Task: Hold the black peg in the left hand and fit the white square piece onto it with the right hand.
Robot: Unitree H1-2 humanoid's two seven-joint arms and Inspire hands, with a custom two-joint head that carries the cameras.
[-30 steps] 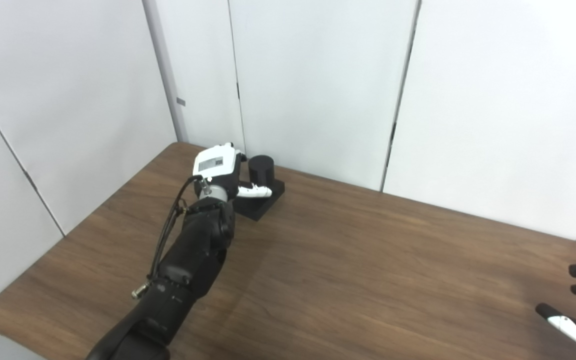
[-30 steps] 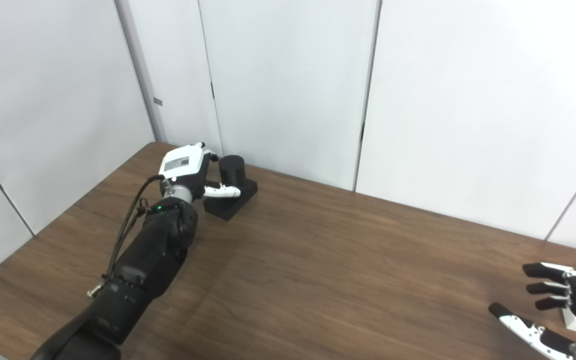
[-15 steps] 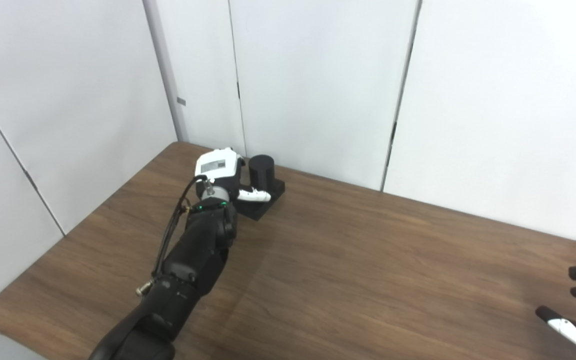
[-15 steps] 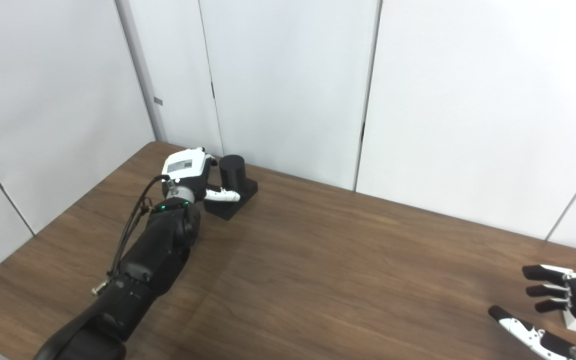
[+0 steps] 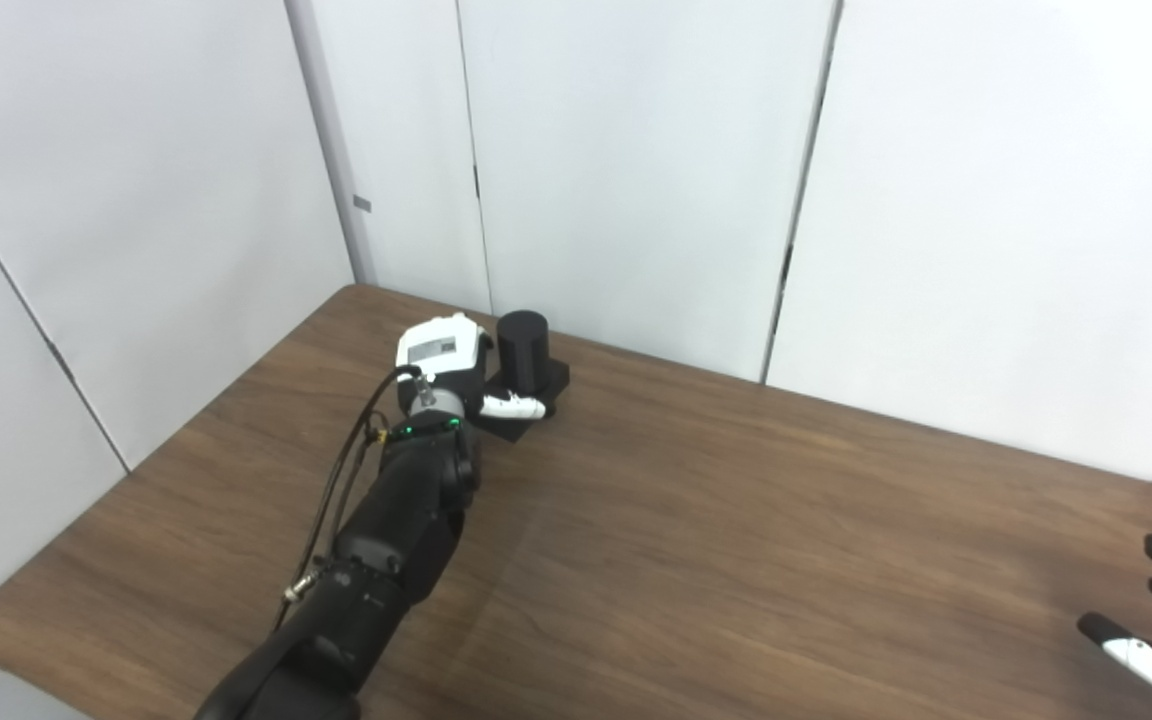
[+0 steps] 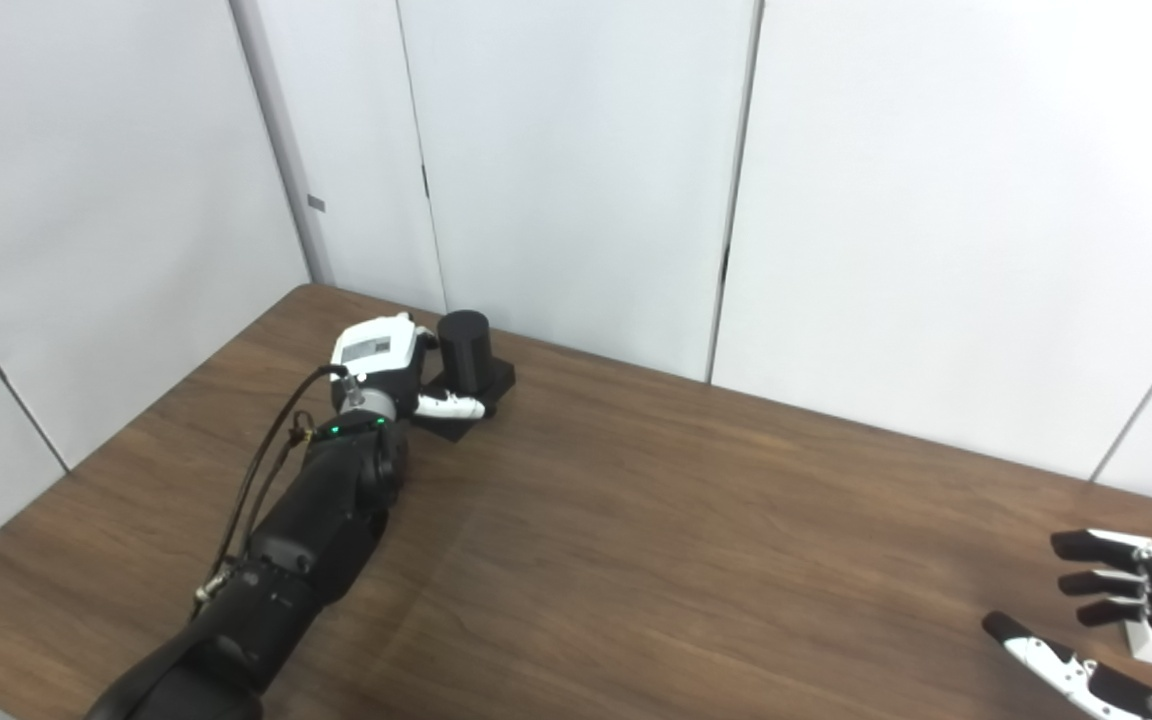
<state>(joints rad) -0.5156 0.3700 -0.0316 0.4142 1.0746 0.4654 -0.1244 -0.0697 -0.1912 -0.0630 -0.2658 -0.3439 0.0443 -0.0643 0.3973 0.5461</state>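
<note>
Since the earlier frames the left hand (image 5: 451, 365) has drawn in against the black peg (image 5: 523, 345), which stands upright on its black base at the table's (image 5: 696, 540) far left edge. Its fingers are still open, so the peg is not yet grasped. Close around the cylinder firmly before lifting. The right hand (image 6: 1121, 625) hovers spread and empty beside the white square piece (image 6: 1144, 645), well apart. Nothing obstructs.

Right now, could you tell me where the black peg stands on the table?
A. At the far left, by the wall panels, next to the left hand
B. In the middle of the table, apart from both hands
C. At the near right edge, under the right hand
A: the black peg stands upright on its base at the far left of the table, with the left hand right beside it.
</note>
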